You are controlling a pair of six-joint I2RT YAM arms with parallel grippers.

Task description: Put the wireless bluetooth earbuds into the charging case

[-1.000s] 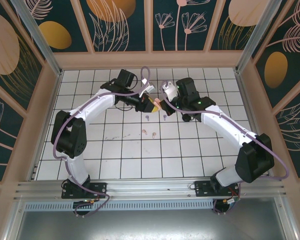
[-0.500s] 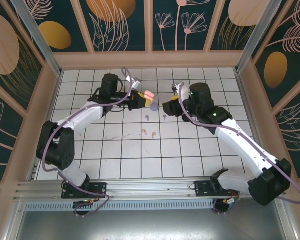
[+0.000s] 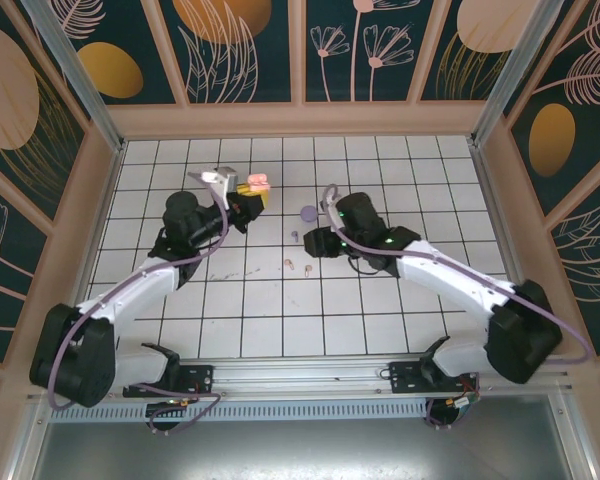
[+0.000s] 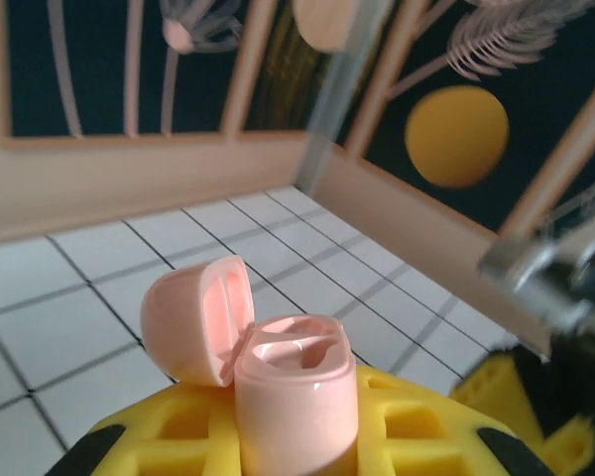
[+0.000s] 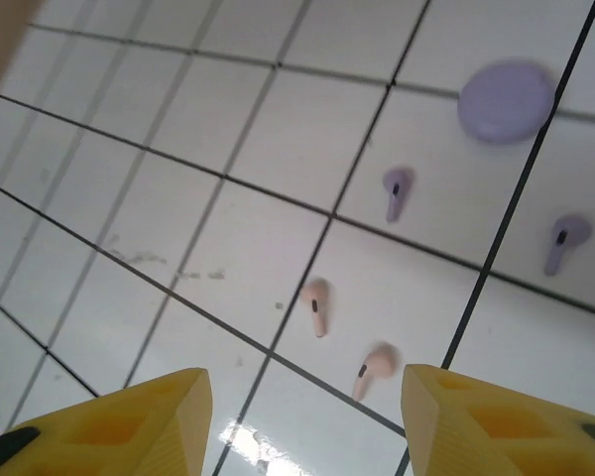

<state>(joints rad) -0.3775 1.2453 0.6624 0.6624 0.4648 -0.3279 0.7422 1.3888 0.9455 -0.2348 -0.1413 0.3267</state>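
Your left tool (image 3: 245, 193) is clenched on the pink case (image 4: 296, 392) and holds it up off the surface (image 3: 380, 300). The lid (image 4: 193, 317) is flipped back, and the sockets look empty. Your right tool (image 5: 305, 397) hangs released above the surface, its jaws wide with nothing between them.

Two pink buds lie apart from each other below the right tool. The near bud (image 5: 374, 367) sits just ahead of the gap, toward the right-hand finger. The far bud (image 5: 317, 302) lies a little beyond it. Further ahead lie two lilac buds (image 5: 396, 188), with the lilac case (image 5: 506, 99) past them. Leave those alone, since the open case is pink.

The step in hand looks like picking a pink bud, and the near bud is the sensible choice.

- Shift the right tool sideways until the bud sits centred in the gap.
- Turn the wrist so the fingers close across the bud's head rather than along its stem.
- Come straight down until the fingertips almost touch the surface, then close gently.
- The bud is tiny and probably slick, so an off-centre or fast pinch could flick it away or knock the far bud.

With the left tool, hold the case level with its opening upward, so that the right tool has room to come in from above.
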